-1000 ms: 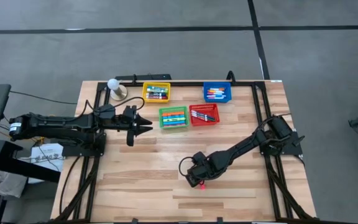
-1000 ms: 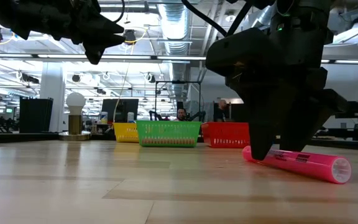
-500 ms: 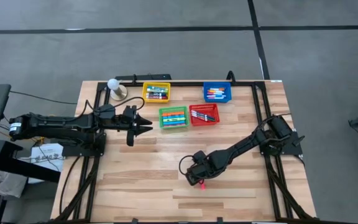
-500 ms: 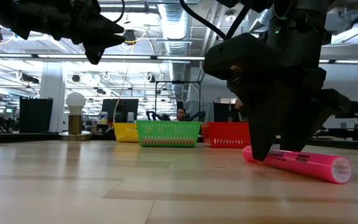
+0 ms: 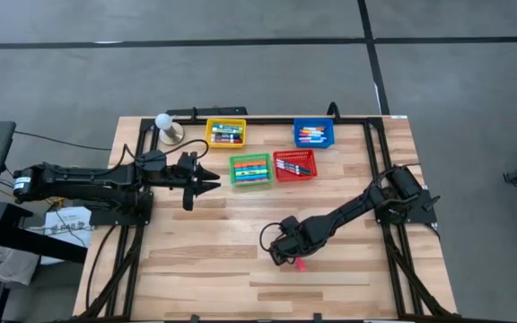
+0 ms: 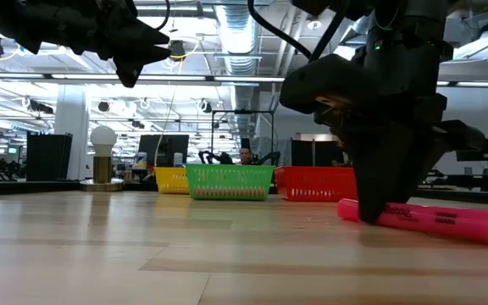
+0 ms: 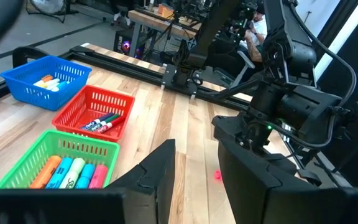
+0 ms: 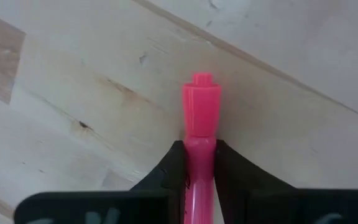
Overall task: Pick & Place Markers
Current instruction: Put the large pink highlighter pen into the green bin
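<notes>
While the left gripper hangs above the counter near the green basket, jaws apart, the right gripper presses down mid-counter; its jaws clamp a pink marker lying flat

Pale wood table, planked, smooth, faint sheen in low view. Glossy pink plastic marker, ribbed at its cap end. Matt black fingers against it. Plastic mesh baskets, shiny. Dark metal frame along table edges. Grey matt floor above.
</notes>
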